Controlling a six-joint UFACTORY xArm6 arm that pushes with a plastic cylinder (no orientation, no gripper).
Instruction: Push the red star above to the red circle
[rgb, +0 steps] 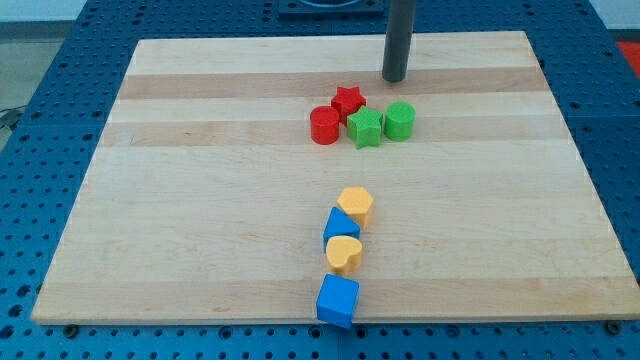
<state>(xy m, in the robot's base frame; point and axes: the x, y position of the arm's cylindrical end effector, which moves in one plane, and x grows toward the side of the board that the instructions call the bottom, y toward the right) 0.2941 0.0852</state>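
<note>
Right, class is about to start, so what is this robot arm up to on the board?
My tip rests near the view's top, apart from the blocks, above and right of the red star. The star sits just upper right of the red circle, beside a green star and green cylinder.

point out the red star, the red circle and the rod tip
red star (347, 101), camera view, centre of its top face
red circle (323, 125), camera view, middle of its top face
my tip (394, 78), camera view, very end of the rod
</note>
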